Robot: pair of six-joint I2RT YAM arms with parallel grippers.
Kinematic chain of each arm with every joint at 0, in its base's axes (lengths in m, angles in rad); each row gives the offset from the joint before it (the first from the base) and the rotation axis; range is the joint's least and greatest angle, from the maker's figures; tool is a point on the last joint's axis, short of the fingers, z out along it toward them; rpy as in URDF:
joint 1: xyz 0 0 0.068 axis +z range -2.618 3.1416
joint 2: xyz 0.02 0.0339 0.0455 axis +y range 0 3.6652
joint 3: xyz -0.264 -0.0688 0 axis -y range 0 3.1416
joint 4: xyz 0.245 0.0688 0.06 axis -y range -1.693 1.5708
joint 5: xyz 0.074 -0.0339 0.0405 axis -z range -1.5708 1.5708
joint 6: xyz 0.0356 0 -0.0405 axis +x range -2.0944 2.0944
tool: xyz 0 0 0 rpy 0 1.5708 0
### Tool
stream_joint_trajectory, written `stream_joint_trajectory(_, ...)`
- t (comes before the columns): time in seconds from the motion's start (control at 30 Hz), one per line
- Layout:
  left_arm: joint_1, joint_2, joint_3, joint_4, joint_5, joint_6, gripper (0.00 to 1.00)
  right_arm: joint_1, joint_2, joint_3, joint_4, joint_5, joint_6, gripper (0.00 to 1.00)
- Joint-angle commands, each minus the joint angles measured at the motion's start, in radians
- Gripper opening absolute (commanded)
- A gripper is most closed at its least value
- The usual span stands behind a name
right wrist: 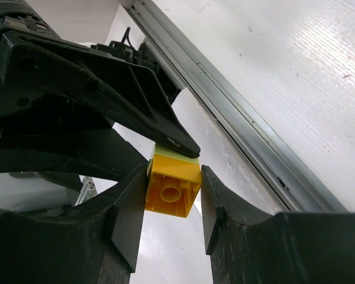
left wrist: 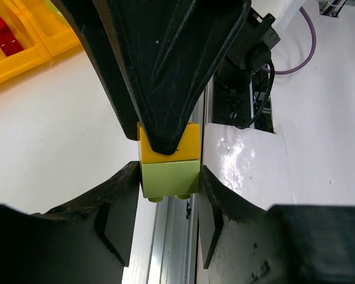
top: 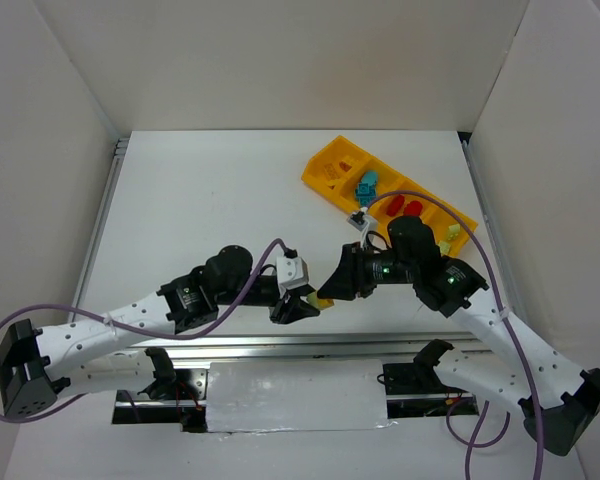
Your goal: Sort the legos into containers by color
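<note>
Item: two-colour clump [top: 323, 300], hanging over the bench [top: 200, 200] by its near edge, well apart from the tray [top: 332, 158]. Your left claw [top: 298, 309] is pinching the pale green brick [left wrist: 170, 178]; your right claw [top: 331, 287] is clamping the yellow brick [right wrist: 171, 186]. Handling: you are likely splitting them, so be levering at the seam, grips square

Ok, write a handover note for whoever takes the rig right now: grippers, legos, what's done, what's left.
Left gripper: shut on the pale green brick.
Right gripper: shut on the yellow brick stuck to it.
Done: in the tray, teal bricks, red bricks and green pieces sit in separate compartments.
Left: pull the clump apart, then drop each half by colour.
</note>
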Motion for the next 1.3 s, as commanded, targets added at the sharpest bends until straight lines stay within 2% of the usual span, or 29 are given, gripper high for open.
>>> stream_joint_trajectory(0.0, -0.002, 0.023, 0.061, 0.022, 0.001, -0.008, 0.0, -0.001, -0.003, 0.028, 0.066, -0.045, 0.0, 0.0)
stream_joint_trajectory(0.23, -0.001, 0.0, 0.022, 0.05, -0.106, -0.017, 0.0, -0.018, -0.015, 0.037, 0.014, 0.05, -0.034, 0.0)
stream_joint_trajectory(0.47, -0.001, -0.066, -0.021, 0.073, -0.14, -0.015, 0.0, -0.09, -0.026, -0.014, 0.092, -0.077, -0.01, 0.0)
stream_joint_trajectory(0.63, -0.001, -0.055, -0.016, 0.053, -0.143, -0.006, 0.0, -0.107, -0.032, -0.012, 0.083, -0.031, -0.003, 0.0)
stream_joint_trajectory(0.93, -0.001, -0.063, -0.041, 0.068, -0.169, -0.011, 0.0, -0.214, -0.041, -0.029, 0.081, -0.036, 0.004, 0.0)
stream_joint_trajectory(1.03, -0.001, -0.066, -0.038, 0.054, -0.198, -0.015, 0.0, -0.221, -0.031, -0.021, 0.078, 0.042, 0.017, 0.0)
stream_joint_trajectory(1.07, -0.001, -0.066, -0.035, 0.048, -0.21, -0.02, 0.0, -0.219, -0.021, -0.017, 0.078, 0.13, 0.017, 0.0)
stream_joint_trajectory(1.17, -0.001, -0.082, -0.039, 0.041, -0.269, -0.069, 0.0, -0.224, 0.07, 0.014, 0.102, 0.28, 0.027, 0.0)
stream_joint_trajectory(1.2, -0.001, -0.098, -0.045, 0.044, -0.296, -0.089, 0.0, -0.228, 0.15, 0.041, 0.113, 0.36, 0.038, 0.0)
stream_joint_trajectory(1.27, -0.001, -0.112, -0.067, 0.044, -0.397, -0.153, 0.0, -0.253, 0.242, 0.08, 0.161, 0.425, 0.049, 0.0)
